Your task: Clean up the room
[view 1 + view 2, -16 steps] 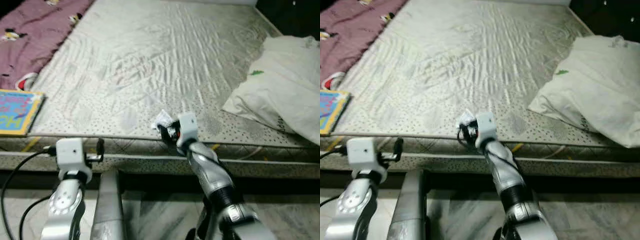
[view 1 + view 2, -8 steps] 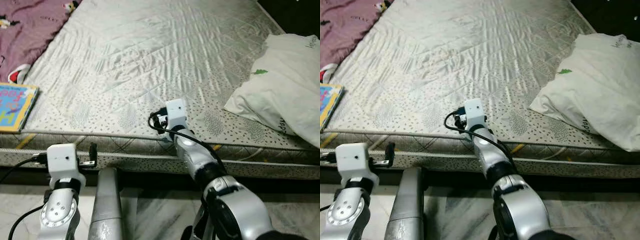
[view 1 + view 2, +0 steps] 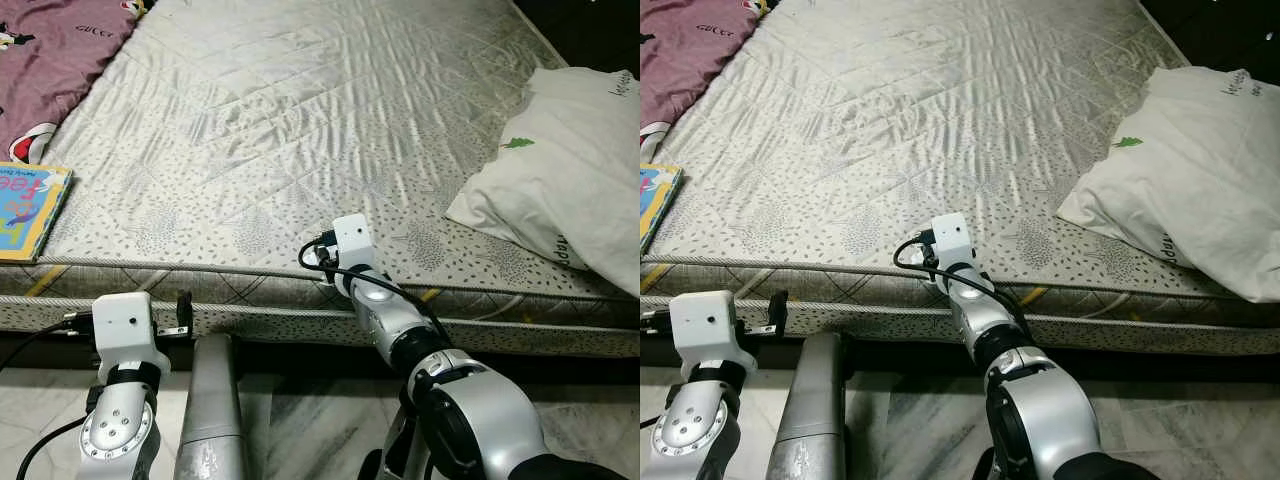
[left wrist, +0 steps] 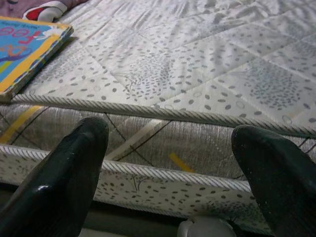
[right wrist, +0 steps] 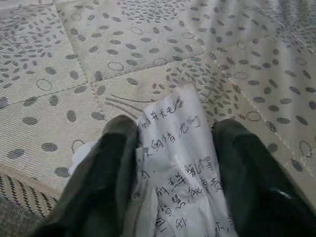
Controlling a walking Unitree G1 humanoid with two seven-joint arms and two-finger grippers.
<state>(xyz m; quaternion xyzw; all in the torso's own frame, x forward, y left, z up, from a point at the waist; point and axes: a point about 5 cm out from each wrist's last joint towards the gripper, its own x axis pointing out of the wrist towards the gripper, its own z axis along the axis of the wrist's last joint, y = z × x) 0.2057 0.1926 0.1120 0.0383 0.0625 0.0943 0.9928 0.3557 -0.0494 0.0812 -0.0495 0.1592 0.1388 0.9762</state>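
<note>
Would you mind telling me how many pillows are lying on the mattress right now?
1. The white pillow lies at the mattress's right edge, running out of the picture; more may lie beyond view. A purple blanket covers the far left corner.

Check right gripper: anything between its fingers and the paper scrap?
Nothing visible. The right gripper at the mattress near edge already has the handwritten paper scrap between its two fingers, both sides against it. The left gripper hangs open, facing the mattress side.
</note>
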